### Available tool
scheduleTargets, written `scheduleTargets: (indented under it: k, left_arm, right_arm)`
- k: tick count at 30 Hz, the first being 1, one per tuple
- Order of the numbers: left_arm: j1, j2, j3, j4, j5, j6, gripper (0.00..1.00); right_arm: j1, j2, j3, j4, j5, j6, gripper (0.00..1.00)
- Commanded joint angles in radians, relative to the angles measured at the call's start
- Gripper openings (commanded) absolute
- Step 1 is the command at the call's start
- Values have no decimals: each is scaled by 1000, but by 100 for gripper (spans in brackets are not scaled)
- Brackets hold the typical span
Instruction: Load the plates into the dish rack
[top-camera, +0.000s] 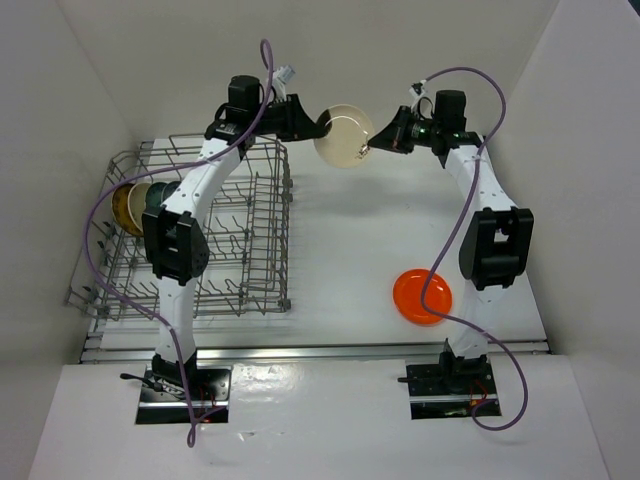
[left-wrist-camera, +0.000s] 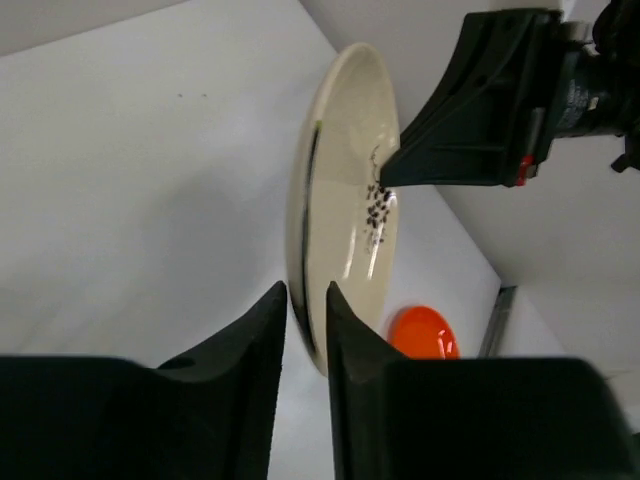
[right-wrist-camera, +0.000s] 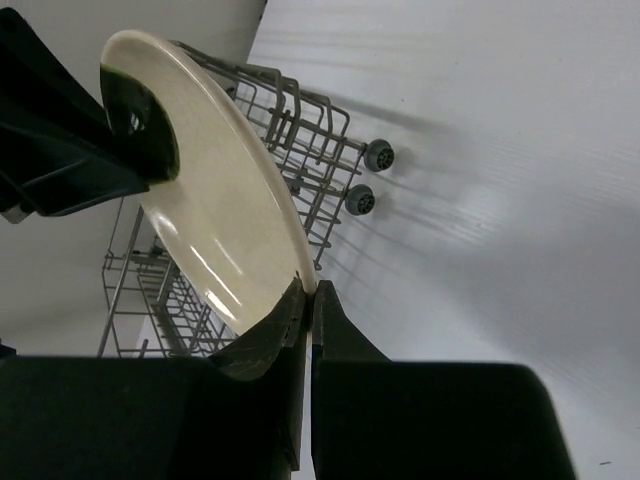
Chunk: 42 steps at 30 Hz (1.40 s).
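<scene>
Cream plate (top-camera: 343, 135) on edge, pinched in my right jaws, my left jaws still closing on it

My right jaws are clenched on one side of its rim, and my left jaws are closing on the opposite side, the rim inside their gap. The plate hangs above the desk (top-camera: 350, 250), just beside the dish rack's (top-camera: 272, 200) far corner.
</scene>
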Motion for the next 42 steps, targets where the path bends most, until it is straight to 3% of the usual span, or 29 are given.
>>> scheduleTargets:
  k: [1, 2, 3, 7, 9, 10, 11, 12, 13, 19, 23, 27, 30, 34, 38, 42]
  left_arm:
    - [3, -3, 13, 6, -28, 49, 23]
    - [3, -3, 22, -3, -43, 49, 7]
    - [3, -3, 22, -3, -43, 38, 0]
    - [3, 6, 31, -3, -32, 38, 0]
    - [3, 6, 45, 8, -32, 38, 0]
    - [3, 6, 57, -12, -43, 38, 0]
    - [18, -21, 77, -23, -64, 49, 0]
    - [32, -37, 77, -23, -74, 58, 0]
    - [49, -55, 89, -32, -83, 58, 0]
    - [276, -216, 89, -113, -124, 86, 0]
    - [374, -392, -27, -288, -290, 178, 0]
    - [397, -527, -153, -461, -616, 250, 0]
    - [406, -586, -239, -575, -776, 284, 0]
    - [406, -649, -339, -698, -879, 299, 0]
    - [406, -723, -509, -671, -1025, 267, 0]
    - [406, -744, -549, -643, -1115, 256, 0]
  right_arm:
    - [10, -18, 61, 34, -30, -15, 0]
    - [10, -18, 76, 34, -45, -15, 0]
    - [10, -9, 90, 21, -54, -15, 0]
    - [20, -9, 124, 11, -94, -45, 0]
    - [20, 2, 142, -12, -114, -55, 9]
    - [20, 2, 142, -38, -99, -68, 21]
    - [20, 2, 142, -64, -35, -90, 61]
    - [20, 2, 142, -108, -1, -101, 85]
    - [7, 2, 142, -124, 33, -101, 100]
    - [-77, -79, 41, -136, 191, -150, 100]
    - [-112, -107, -56, -206, 376, -150, 100]
    - [-112, -70, -65, -358, 560, -141, 100]
    - [-112, -48, -94, -443, 582, -166, 100]
    - [-112, -48, -175, -478, 570, -231, 100]
    - [-112, -94, -307, -385, 412, -355, 100]
    - [-112, -105, -385, -354, 349, -464, 97]
